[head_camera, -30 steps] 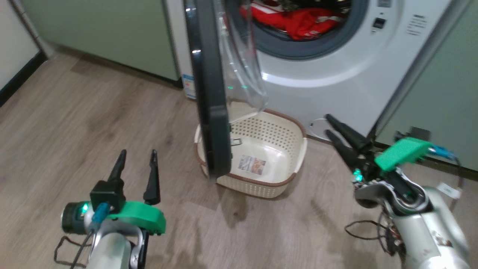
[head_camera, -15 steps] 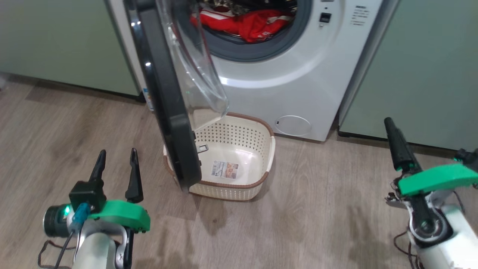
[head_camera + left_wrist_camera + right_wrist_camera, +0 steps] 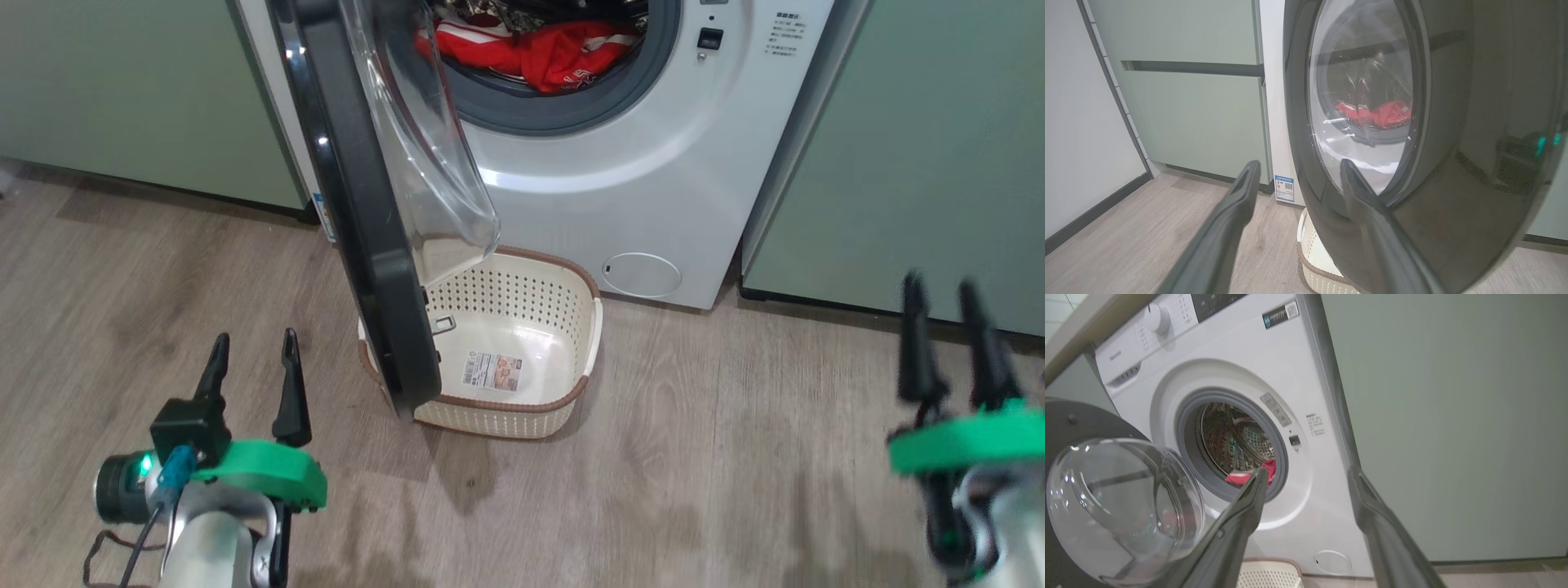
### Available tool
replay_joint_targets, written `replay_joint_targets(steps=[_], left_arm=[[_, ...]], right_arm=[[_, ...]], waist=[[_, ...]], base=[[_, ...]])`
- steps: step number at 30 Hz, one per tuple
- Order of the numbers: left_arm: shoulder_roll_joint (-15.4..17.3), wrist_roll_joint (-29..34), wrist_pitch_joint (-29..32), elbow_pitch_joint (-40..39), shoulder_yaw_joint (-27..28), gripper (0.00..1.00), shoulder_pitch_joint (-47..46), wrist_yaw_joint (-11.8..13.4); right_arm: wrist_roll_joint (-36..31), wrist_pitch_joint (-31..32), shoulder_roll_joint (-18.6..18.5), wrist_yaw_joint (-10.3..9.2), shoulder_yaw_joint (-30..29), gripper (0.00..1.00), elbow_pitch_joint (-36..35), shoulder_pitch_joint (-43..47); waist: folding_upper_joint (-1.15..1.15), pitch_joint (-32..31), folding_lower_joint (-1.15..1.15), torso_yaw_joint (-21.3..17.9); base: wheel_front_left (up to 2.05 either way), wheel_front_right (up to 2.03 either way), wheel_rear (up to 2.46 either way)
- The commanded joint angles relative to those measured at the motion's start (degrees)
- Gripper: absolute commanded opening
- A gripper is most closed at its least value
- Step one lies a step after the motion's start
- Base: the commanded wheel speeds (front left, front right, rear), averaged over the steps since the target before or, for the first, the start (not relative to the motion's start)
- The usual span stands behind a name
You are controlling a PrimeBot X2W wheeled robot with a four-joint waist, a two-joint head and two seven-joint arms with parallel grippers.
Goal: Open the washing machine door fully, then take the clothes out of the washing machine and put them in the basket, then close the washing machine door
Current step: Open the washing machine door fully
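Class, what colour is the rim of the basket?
Brown. The basket shows best in the head view.

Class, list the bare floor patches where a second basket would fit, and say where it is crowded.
Bare floor: left of the door, between the cabinet and the left end effector; and right of the basket, between the machine and the right end effector. Crowded: the door overhangs the basket's left side.

Left gripper (image 3: 253,341): two long tapered black fingers, green plastic bracket (image 3: 265,474), blue connector (image 3: 175,472), green LED (image 3: 145,465), silvery forearm (image 3: 208,543), dark looped cable (image 3: 102,547). Right gripper (image 3: 940,286): same fingers, green bracket, blurred.
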Motion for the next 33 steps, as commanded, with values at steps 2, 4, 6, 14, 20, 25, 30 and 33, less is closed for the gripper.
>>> replay_joint_targets(steps=[2, 4, 6, 14, 20, 25, 30, 33], left_arm=[[0.6, 0.6, -0.4, -1.0, 1.6, 1.00, -2.3, -0.1], [0.6, 0.5, -0.4, -0.7, 1.5, 1.00, -2.3, -0.1], [0.6, 0.3, -0.4, -0.5, 1.3, 1.00, -2.3, -0.1], [0.6, 0.0, -0.4, 0.3, 0.9, 1.00, -2.1, 0.2], [0.6, 0.0, -0.4, 0.7, 0.9, 1.00, -2.0, 0.2], [0.6, -0.3, -0.4, 0.9, 1.0, 1.00, -1.9, 0.3], [0.6, -2.6, -0.4, -0.8, 2.3, 0.00, -2.3, 1.0], [0.6, -4.4, -0.4, -3.3, 4.2, 0.00, -3.1, 1.9]], right_arm=[[-5.1, -0.5, 0.1, -0.03, 0.4, 1.00, -1.3, 1.6], [-8.4, -0.5, 0.5, -0.03, 0.3, 1.00, -0.3, 2.7], [-11.0, -0.5, 0.7, -0.03, 0.2, 1.00, 0.6, 3.7], [-14.5, -0.5, 1.4, -0.03, 0.3, 1.00, 2.4, 5.0], [-16.0, -0.5, 1.8, -0.03, 0.4, 1.00, 2.5, 5.3], [-16.6, -0.5, 1.9, -0.03, 0.4, 1.00, 2.5, 5.4], [-16.9, -0.5, 1.9, -0.03, 0.5, 1.00, 2.8, 5.3], [-17.0, -0.5, 1.9, -0.03, 0.5, 1.00, 2.9, 5.1]], waist=[[0.00, -0.2, 0.00, 0.3], [0.00, -0.3, 0.00, 0.4], [0.00, -0.4, 0.00, 0.5], [0.00, -0.8, 0.00, 0.6], [0.00, -0.9, 0.00, 0.6], [0.00, -0.9, 0.00, 0.6], [0.00, -0.8, 0.00, 0.6], [0.00, -0.7, 0.00, 0.7]], base=[[0.00, 0.00, 0.00], [0.00, 0.00, 0.00], [0.00, 0.00, 0.00], [0.00, 0.00, 0.00], [0.00, 0.00, 0.00], [0.00, 0.00, 0.00], [0.00, 0.00, 0.00], [0.00, 0.00, 0.00]])
